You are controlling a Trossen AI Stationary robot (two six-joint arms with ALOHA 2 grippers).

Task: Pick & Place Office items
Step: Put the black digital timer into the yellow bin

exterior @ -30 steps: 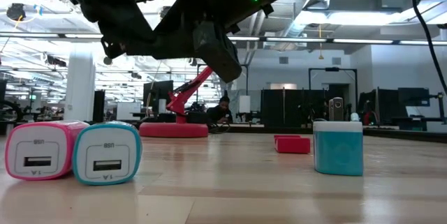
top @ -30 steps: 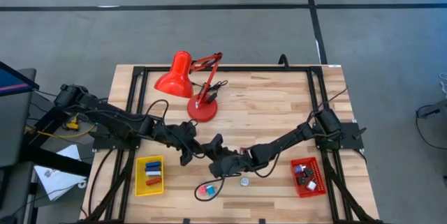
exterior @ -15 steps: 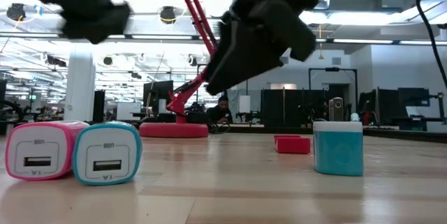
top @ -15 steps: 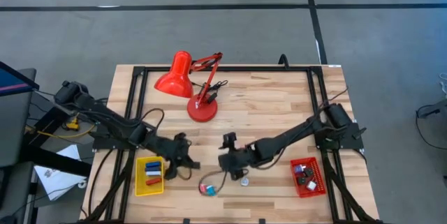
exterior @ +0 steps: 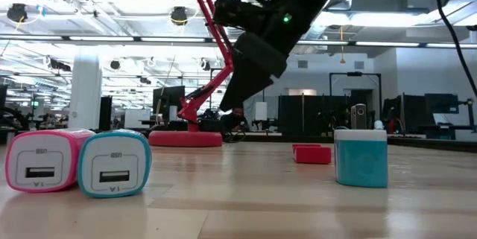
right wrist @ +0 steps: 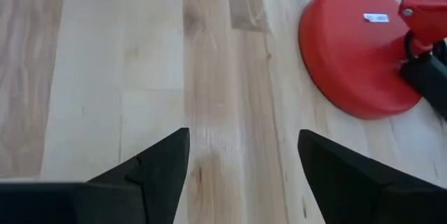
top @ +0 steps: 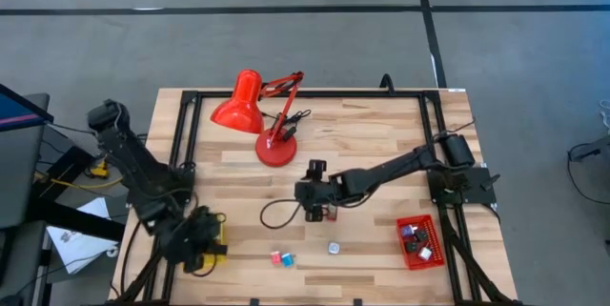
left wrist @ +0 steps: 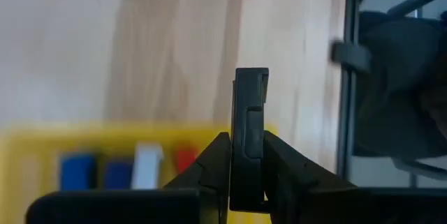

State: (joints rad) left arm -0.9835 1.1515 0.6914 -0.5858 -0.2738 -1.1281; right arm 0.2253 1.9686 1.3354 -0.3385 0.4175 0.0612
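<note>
The left gripper (left wrist: 246, 175) is clamped on a flat black block (left wrist: 249, 137), which stands upright between the fingers. It hangs over the yellow tray (top: 215, 252) at the table's seven o'clock corner, close to the left frame rail; blue, white and red items (left wrist: 124, 170) lie in the tray below it.

The right gripper (right wrist: 241, 155) stands wide and empty over bare wood near the table's centre (top: 381, 153), with the red lamp base (right wrist: 356, 60) at about eleven o'clock of it. A small red block (top: 331, 214) lies just beside the gripper.

Toward six o'clock, the pink and teal chargers (top: 282, 259) touch each other near the front edge. A small teal block with a whitish top sits well apart from both, with open board around it. The red tray (top: 419, 242) sits at five o'clock against the right rail.
</note>
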